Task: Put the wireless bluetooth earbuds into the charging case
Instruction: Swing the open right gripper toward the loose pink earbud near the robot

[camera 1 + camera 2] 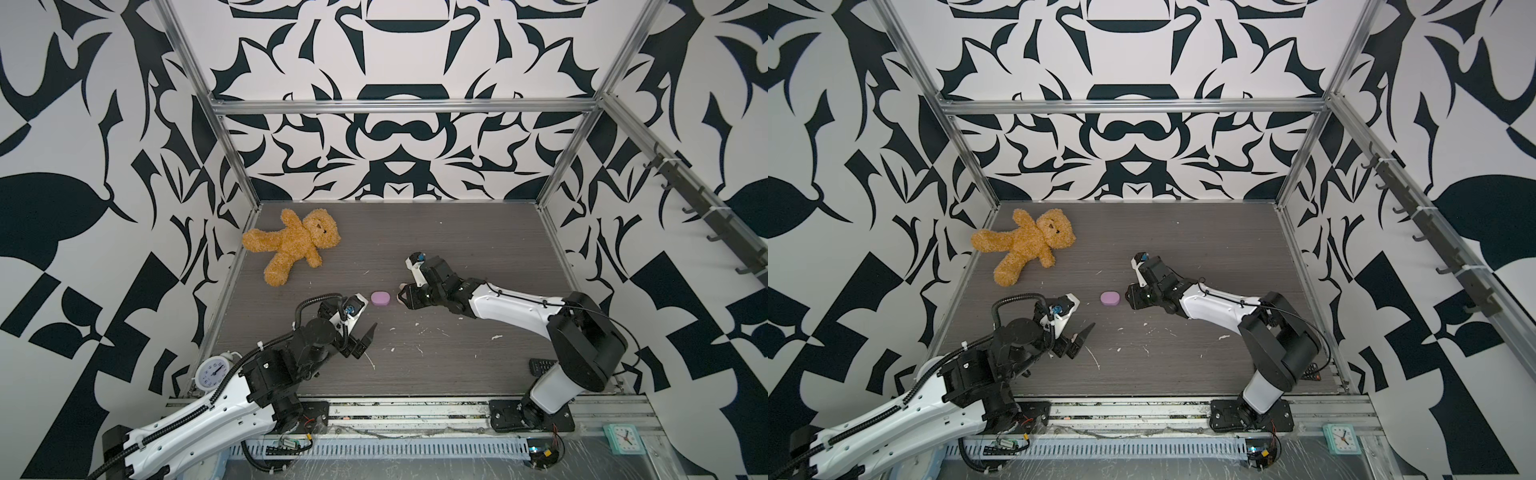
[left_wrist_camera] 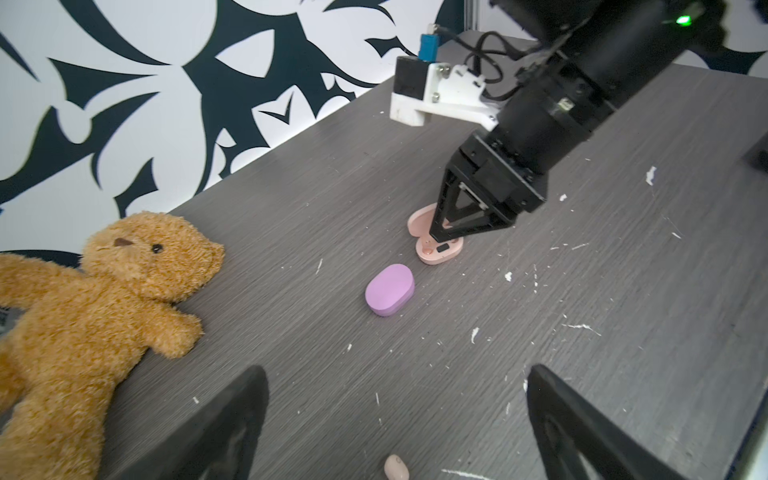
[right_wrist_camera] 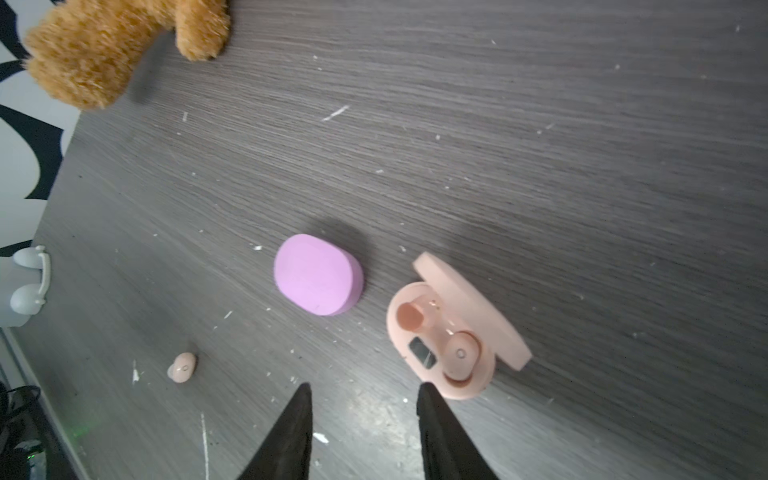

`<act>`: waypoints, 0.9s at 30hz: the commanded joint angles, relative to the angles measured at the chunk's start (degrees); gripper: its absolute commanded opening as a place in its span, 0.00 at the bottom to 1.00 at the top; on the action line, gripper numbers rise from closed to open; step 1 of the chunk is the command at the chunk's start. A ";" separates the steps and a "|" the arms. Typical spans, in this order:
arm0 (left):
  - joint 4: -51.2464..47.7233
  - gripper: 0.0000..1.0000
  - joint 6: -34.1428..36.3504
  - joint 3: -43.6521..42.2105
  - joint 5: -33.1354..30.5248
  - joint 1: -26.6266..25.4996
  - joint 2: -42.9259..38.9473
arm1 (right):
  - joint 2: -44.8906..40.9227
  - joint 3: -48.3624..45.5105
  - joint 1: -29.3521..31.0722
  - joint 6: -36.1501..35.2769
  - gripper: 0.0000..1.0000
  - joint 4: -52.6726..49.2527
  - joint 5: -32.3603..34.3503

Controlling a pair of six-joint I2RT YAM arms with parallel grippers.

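surface [image 1: 457,249]: grey woodgrain, white scraps [image 1: 495,337] | walls [image 1: 395,145]: black-white pattern | left pincer [image 2: 397,370]: wide open, empty | right pincer [image 3: 365,388]: parted, empty, peach case [image 3: 432,332] beside

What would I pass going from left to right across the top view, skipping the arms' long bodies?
white alarm clock → teddy bear → lilac charging case → right gripper → black remote → mint clock

Your pale peach oval plastic charging case [image 3: 473,301] lies open, with one tiny peach bean-shaped earbud [image 3: 461,353] seated inside. A second peach earbud [image 3: 183,368] lies loose, well apart. A closed lilac oval case [image 3: 318,280] sits just beside the open one.
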 commanded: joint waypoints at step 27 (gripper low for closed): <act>-9.32 0.99 -11.49 0.09 -10.41 5.26 -15.40 | 17.41 16.74 22.10 14.03 0.36 -2.87 8.36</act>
